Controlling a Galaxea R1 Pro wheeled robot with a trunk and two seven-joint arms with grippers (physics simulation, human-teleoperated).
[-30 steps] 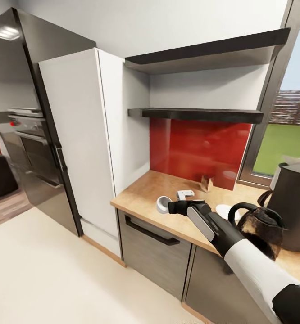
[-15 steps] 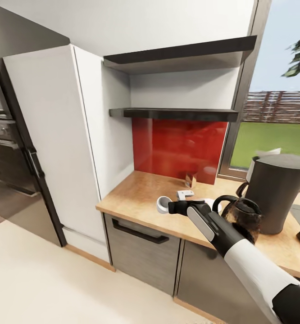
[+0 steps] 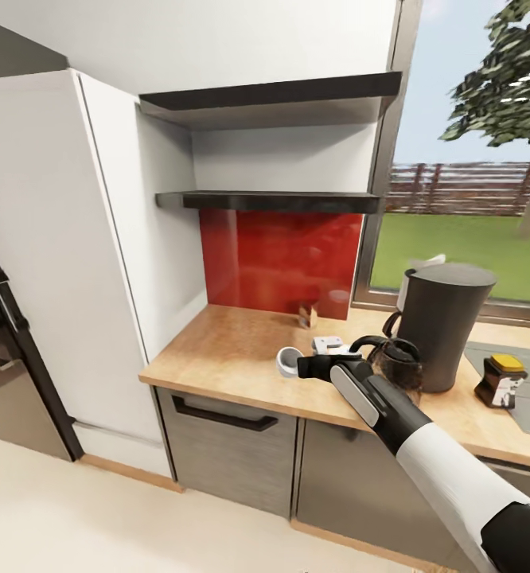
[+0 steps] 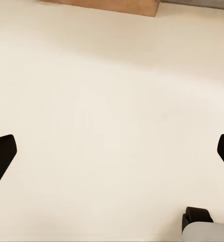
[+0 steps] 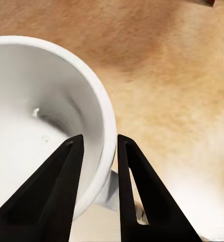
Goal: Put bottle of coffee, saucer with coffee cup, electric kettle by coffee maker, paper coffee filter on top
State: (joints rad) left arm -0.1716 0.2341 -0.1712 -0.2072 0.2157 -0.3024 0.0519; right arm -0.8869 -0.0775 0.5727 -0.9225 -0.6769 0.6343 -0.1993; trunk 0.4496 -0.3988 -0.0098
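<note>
My right gripper (image 3: 302, 366) is shut on the rim of a white coffee cup (image 3: 287, 362), held over the front part of the wooden countertop (image 3: 217, 350). In the right wrist view one finger sits inside the cup (image 5: 36, 126) and the other finger (image 5: 137, 196) outside its wall. The black coffee maker (image 3: 444, 326) with its glass carafe (image 3: 394, 362) stands to the right, by the window. A dark bottle with a yellow cap (image 3: 500, 380) stands further right. My left gripper (image 4: 112, 151) hangs open over the cream floor.
A small brown box (image 3: 306, 316) lies on the counter near the red backsplash. Two dark shelves (image 3: 273, 200) hang above. A tall white cabinet (image 3: 66, 263) bounds the counter's left end; drawers sit below.
The whole head view has swung to the right, so the counter, shelves and coffee maker have slid left in the picture. My right arm keeps the cup in the same hold.
</note>
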